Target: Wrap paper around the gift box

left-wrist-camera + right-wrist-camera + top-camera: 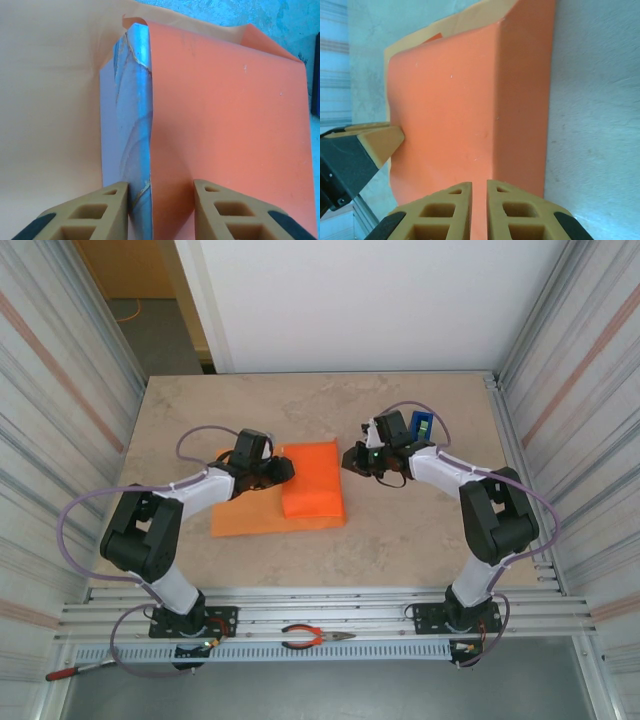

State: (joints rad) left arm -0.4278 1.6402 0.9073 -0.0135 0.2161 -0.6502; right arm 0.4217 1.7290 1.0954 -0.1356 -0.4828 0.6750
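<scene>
Behind the right end effector (348, 459), blue tape dispenser (421, 426).

— Arms (150, 530)?
— Black joints, white links, black bolted bases (185, 621), lilac cables (75, 510) looping off each.
— Fingers (119, 212)?
— Tan, with hollow cells, black backing. Green light (374, 452) just behind the right gripper (349, 461).

The paper (250, 515) lies on the table (400, 550), folded over the gift box (131, 125) at its right end.

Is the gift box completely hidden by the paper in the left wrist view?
No, a marbled side of the gift box shows bare beside the paper folded over it.
</scene>
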